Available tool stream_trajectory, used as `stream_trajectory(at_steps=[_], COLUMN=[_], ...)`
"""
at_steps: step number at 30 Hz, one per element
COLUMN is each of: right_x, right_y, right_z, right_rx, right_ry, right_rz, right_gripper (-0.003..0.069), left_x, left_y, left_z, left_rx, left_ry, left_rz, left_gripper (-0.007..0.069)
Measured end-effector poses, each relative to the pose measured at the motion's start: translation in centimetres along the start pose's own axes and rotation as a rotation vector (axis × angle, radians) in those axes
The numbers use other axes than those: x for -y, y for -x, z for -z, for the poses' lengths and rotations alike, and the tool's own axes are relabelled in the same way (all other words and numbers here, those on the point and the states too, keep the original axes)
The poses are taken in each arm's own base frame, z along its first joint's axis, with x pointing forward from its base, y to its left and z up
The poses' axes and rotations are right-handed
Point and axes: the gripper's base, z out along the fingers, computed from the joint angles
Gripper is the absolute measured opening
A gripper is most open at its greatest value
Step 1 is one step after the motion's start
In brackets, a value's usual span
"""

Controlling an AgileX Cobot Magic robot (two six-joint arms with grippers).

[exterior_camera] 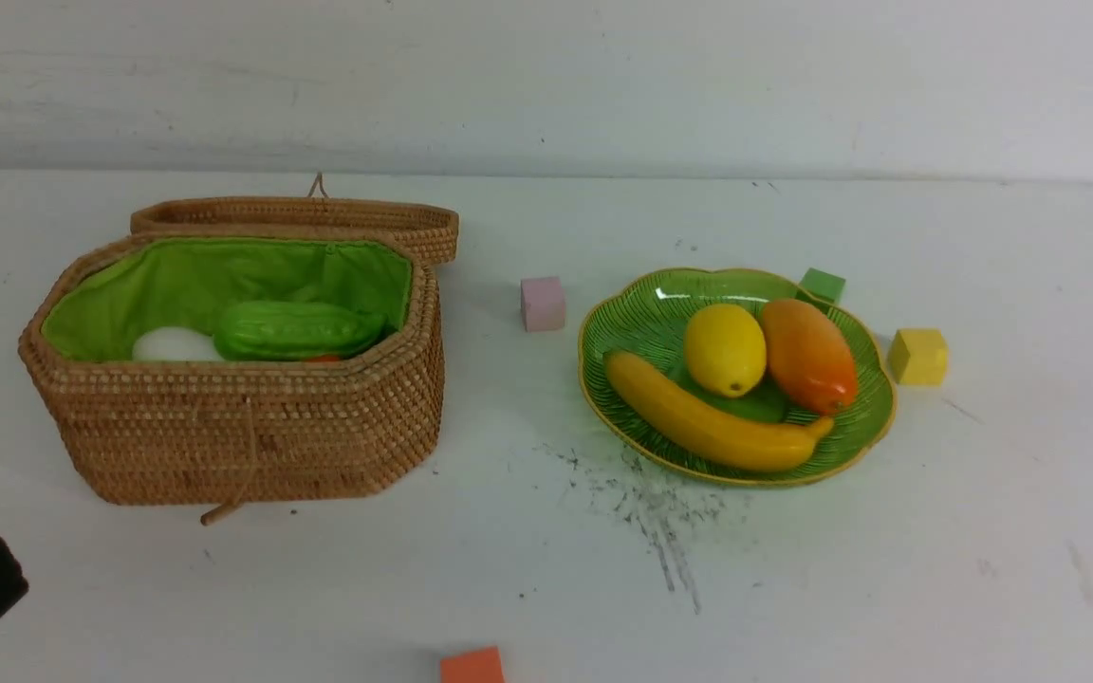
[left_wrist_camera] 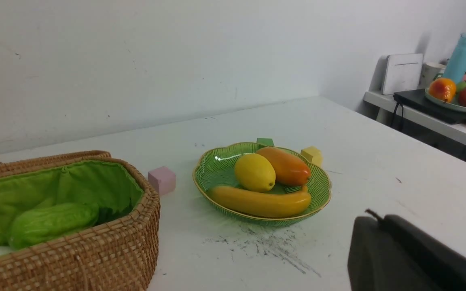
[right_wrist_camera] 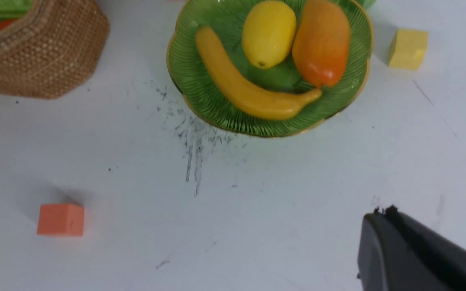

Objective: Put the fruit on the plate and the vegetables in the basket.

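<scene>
Nearest us, our left gripper point(left_wrist_camera: 382, 242) and right gripper point(right_wrist_camera: 395, 242) sit apart, shut and empty, sorting apparently done. Beyond, banana point(exterior_camera: 713, 425), lemon point(exterior_camera: 724, 348) and mango point(exterior_camera: 808, 355) rest on the plate point(exterior_camera: 850, 436); left of the plate, cucumber point(exterior_camera: 298, 329), radish point(exterior_camera: 172, 344) and a sliver of carrot point(exterior_camera: 323, 359) lie in the basket point(exterior_camera: 252, 427).

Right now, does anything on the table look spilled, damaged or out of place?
Nothing is spilled or broken. The only oddity is a patch of dark scuff marks on the table just in front of the plate. The fruit sits on the plate, the cucumber in the open basket; small cubes lie scattered around.
</scene>
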Motion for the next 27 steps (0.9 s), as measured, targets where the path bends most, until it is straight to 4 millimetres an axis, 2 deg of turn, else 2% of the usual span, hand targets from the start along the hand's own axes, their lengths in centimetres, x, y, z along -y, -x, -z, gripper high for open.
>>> stream_trajectory(at_steps=[2,4,7,11,14,15,17,21,27], right_x=[-0.2,-0.4,-0.8,-1.1,-1.2,-1.2,-1.2,-1.2,-1.1], right_y=[-2.0,-3.1,-6.6,-10.4,-12.9,-13.2,-15.0,-16.8,-16.8], right_z=[0.9,1.6,2.8,3.2,3.3,3.2,3.3,3.4,3.5], right_rx=[0.007,0.023,0.061,0.126,0.166,0.163,0.211,0.282,0.389], right_ry=[0.002,0.005,0.027,0.05,0.056,0.056,0.062,0.07,0.074], right_rz=[0.002,0.003,-0.001,-0.017,-0.036,-0.04,-0.055,-0.099,-0.129], right_gripper=[-0.0014,-0.0014,-0.001,-0.0008,-0.0008,-0.0008,-0.0005,0.0001,0.0006], left_x=[0.0,-0.1,-0.1,0.1,0.2,0.2,0.1,-0.8,-1.7], left_y=[0.1,0.1,0.1,-0.1,-1.0,-1.1,-2.4,-5.0,-8.0], left_z=[0.0,0.0,0.0,0.4,1.3,1.5,2.1,1.4,0.3], left_rx=[0.01,0.015,0.015,0.025,0.067,0.075,0.118,0.118,0.034], left_ry=[0.005,0.007,0.007,0.002,0.003,0.003,0.011,0.049,0.071], left_rz=[0.0,0.0,0.001,-0.004,-0.011,-0.013,-0.016,0.006,0.032], left_gripper=[-0.0013,-0.0013,-0.0013,-0.0013,-0.0013,-0.0013,-0.0013,-0.0013,-0.0013])
